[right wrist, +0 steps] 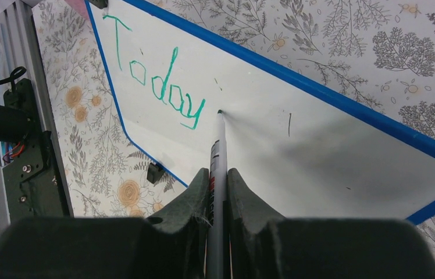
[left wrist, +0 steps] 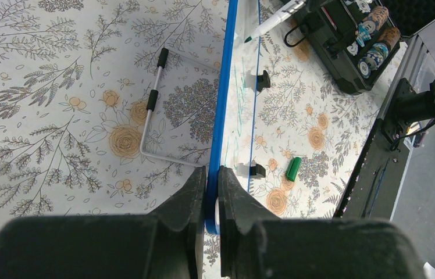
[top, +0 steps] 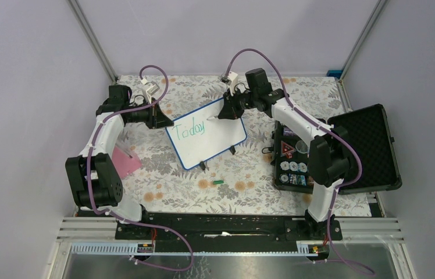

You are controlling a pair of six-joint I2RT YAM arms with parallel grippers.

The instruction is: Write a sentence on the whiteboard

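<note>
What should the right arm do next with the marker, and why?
Probably move the marker tip a little past the y, leaving a gap, and start the next word. Only "Today" is written, the right gripper holds the tip just beside it, bare whiteboard lies beyond, and the left gripper clamps the board's edge.

Across my three camera views I count one whiteboard [top: 215, 139] bearing one written word, one marker [right wrist: 217, 148], one loose green cap [top: 218, 182], one wire stand [left wrist: 151, 116], one open black case [top: 366, 139], one pink cloth [top: 127, 163], and two arms, the left arm [top: 103, 133] and the right arm [top: 299, 119].
</note>
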